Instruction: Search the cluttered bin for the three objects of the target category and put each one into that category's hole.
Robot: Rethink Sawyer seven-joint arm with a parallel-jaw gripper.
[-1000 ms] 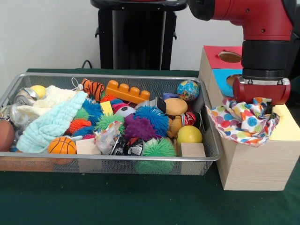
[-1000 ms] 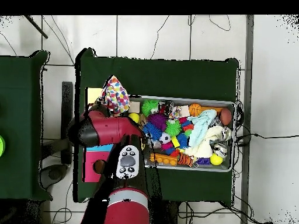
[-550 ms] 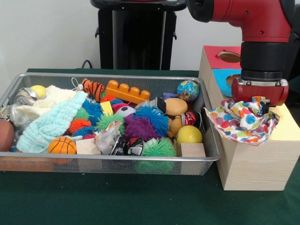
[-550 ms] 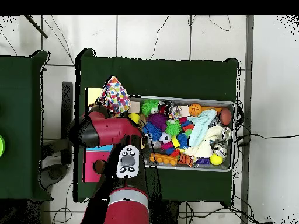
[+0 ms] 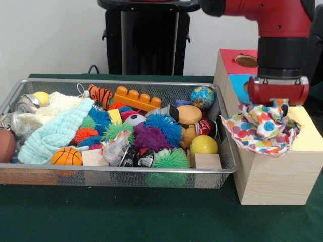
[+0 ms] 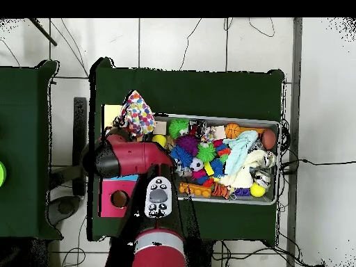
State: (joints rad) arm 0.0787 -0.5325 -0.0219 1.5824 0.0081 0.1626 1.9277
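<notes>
A polka-dot cloth (image 5: 262,128) lies bunched on the yellow section (image 5: 310,135) of the wooden sorting box (image 5: 272,176), with one corner hanging over the box's bin-side edge. My gripper (image 5: 278,105) is at the cloth, closed and seemingly pinching it. From overhead, the same cloth (image 6: 138,113) shows at the box's far end, and the arm (image 6: 132,156) hides the gripper. Inside the wire bin (image 5: 126,170), a pale teal towel (image 5: 55,133) and a cream cloth (image 5: 55,103) lie at the left.
The bin also holds spiky balls, a yellow ball (image 5: 203,144), a globe ball (image 5: 202,97), an orange brick (image 5: 137,98), a mini basketball (image 5: 66,156) and wooden blocks. Blue (image 5: 239,80) and red (image 5: 231,60) sections with holes lie behind the yellow one.
The gripper has risen a little, seemingly pinching the polka-dot cloth. The cloth has stayed in place on the yellow section.
</notes>
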